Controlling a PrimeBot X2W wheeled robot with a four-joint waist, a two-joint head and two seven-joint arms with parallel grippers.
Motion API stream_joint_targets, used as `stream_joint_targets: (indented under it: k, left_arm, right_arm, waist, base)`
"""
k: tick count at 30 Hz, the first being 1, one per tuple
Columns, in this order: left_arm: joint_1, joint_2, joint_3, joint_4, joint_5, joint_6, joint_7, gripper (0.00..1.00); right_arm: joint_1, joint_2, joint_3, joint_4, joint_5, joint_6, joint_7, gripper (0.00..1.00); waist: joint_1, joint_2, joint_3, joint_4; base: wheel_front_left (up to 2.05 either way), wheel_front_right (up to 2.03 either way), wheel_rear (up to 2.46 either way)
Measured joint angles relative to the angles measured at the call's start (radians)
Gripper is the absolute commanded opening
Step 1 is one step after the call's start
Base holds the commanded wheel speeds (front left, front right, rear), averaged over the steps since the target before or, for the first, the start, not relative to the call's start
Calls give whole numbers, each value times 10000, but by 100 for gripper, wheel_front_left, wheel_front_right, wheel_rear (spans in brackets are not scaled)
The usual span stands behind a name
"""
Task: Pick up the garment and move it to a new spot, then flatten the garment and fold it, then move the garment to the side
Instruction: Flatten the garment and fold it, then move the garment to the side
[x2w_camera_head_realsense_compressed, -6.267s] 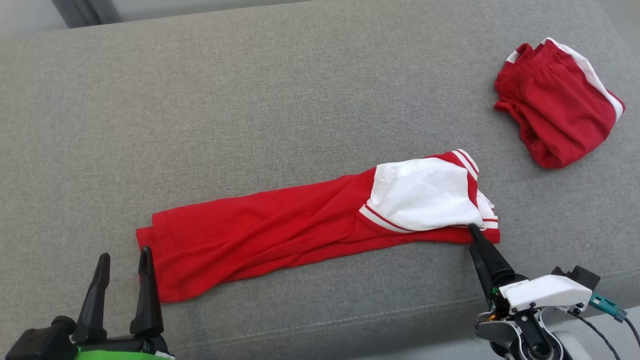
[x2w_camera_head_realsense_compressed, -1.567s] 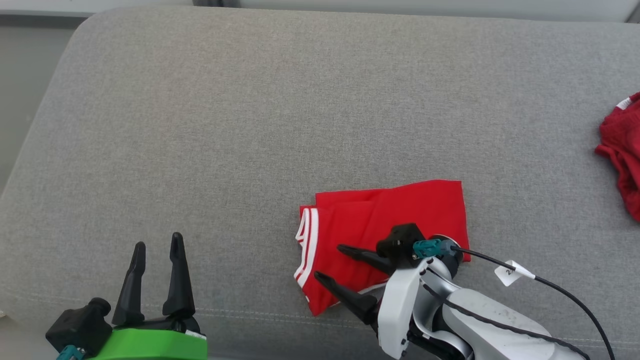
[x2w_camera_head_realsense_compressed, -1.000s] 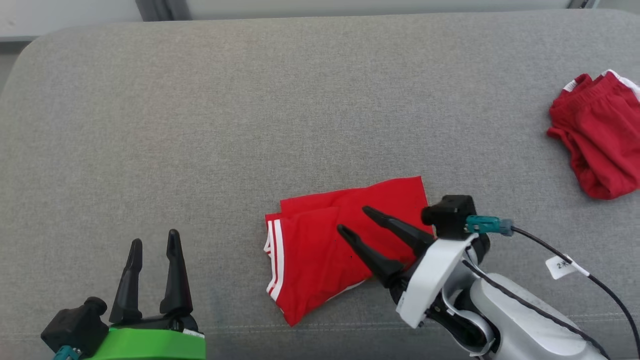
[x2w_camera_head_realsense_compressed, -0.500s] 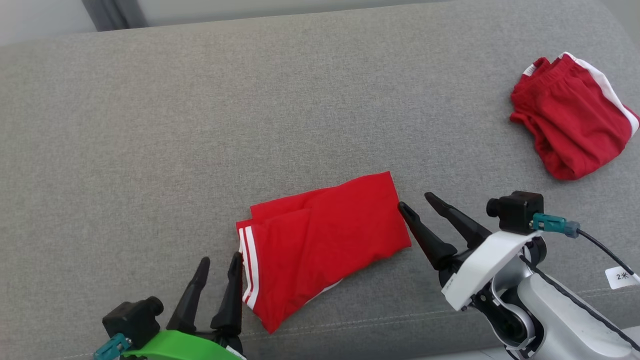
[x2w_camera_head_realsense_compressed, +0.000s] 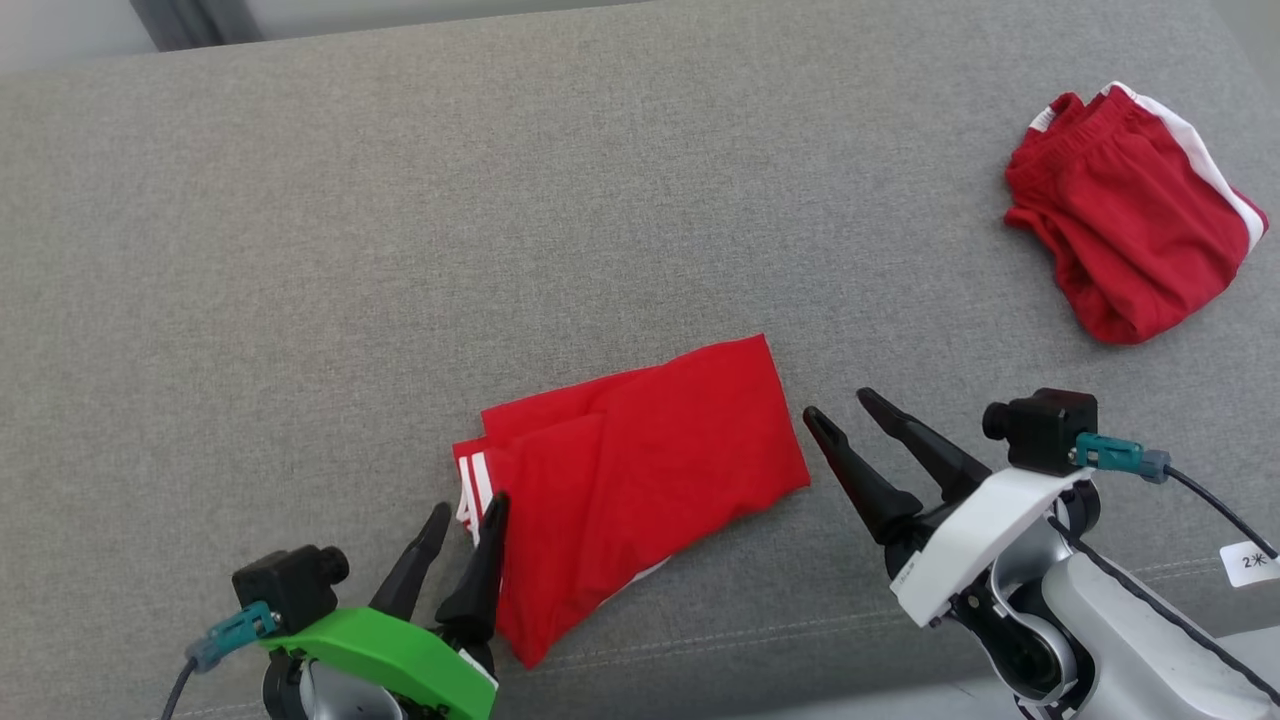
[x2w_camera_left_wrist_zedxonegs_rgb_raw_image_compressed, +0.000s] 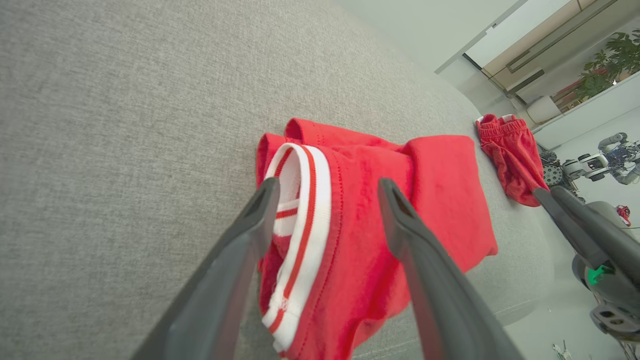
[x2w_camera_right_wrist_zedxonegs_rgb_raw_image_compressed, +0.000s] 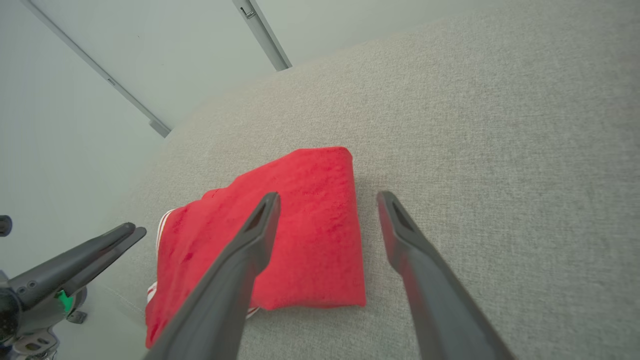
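Between the left gripper (x2w_camera_head_realsense_compressed: 469, 503) and the right gripper (x2w_camera_head_realsense_compressed: 835, 402), both spread wide and empty, lay the folded red shirt (x2w_camera_head_realsense_compressed: 640, 480). The right one had backed off it while the left had closed in on its striped hem (x2w_camera_left_wrist_zedxonegs_rgb_raw_image_compressed: 300, 200). Folding looked unfinished, with a pinch of that hem next.

The left pincer (x2w_camera_head_realsense_compressed: 467, 507) has two long tapered black fingers (x2w_camera_head_realsense_compressed: 478, 570), a green wrist cover (x2w_camera_head_realsense_compressed: 380, 650) and a black camera block (x2w_camera_head_realsense_compressed: 290, 585) with a teal connector (x2w_camera_head_realsense_compressed: 228, 632). The right pincer (x2w_camera_head_realsense_compressed: 836, 403) has a white wrist cover (x2w_camera_head_realsense_compressed: 975, 535), a silver-grey forearm (x2w_camera_head_realsense_compressed: 1110, 640) and a white-tagged black cable (x2w_camera_head_realsense_compressed: 1215, 505).
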Motion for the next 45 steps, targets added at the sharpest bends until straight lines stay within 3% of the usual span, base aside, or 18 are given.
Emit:
stream_joint_targets:
  k: [6, 16, 22, 35, 36, 38, 41, 42, 45]
  left_arm:
    - [-230, -21, -142, 31, -378, -196, 242, 100]
    - [-662, -40, -121, 403, -374, -196, 405, 100]
    - [-772, 268, 159, 679, -2, -81, 257, 100]
    - [-820, 115, -261, 746, -194, -196, 368, 100]
    - [-828, 115, -274, 752, -194, -198, 368, 91]
    - [-867, 115, -297, 761, -194, -198, 368, 49]
    - [-989, 115, -290, 784, -194, -199, 364, 9]
    - [-1036, 115, -286, 782, -194, -234, 360, 0]
    - [-1127, 107, -288, 794, -194, -276, 351, 0]
  right_arm:
    - [5, 4, 46, -33, 0, 27, -13, 100]
    - [7, -19, 2, -48, 0, 21, -92, 100]
    - [8, -23, -12, -50, 0, 19, -176, 100]
    - [12, -27, -19, -50, 0, 19, -176, 100]
    - [12, -31, -19, -50, 0, 19, -176, 100]
    - [12, -31, -17, -50, 0, 19, -176, 100]
    - [12, -29, -8, -46, 0, 19, -176, 100]
    - [12, -29, -2, -46, 0, 19, -176, 100]
    - [12, -29, 4, -42, 0, 19, -178, 100]
  waist:
    - [0, 0, 51, -127]
    - [0, 0, 123, -217]
    - [0, 0, 124, -270]
    - [0, 0, 145, -274]
    - [0, 0, 146, -272]
    - [0, 0, 147, -272]
    - [0, 0, 143, -278]
    - [0, 0, 141, -282]
    - [0, 0, 138, -297]
  base:
    - [0, 0, 0]
    - [0, 0, 0]
    - [0, 0, 0]
    - [0, 0, 0]
    - [0, 0, 0]
    - [0, 0, 0]
    - [0, 0, 0]
    - [0, 0, 0]
    - [0, 0, 0]
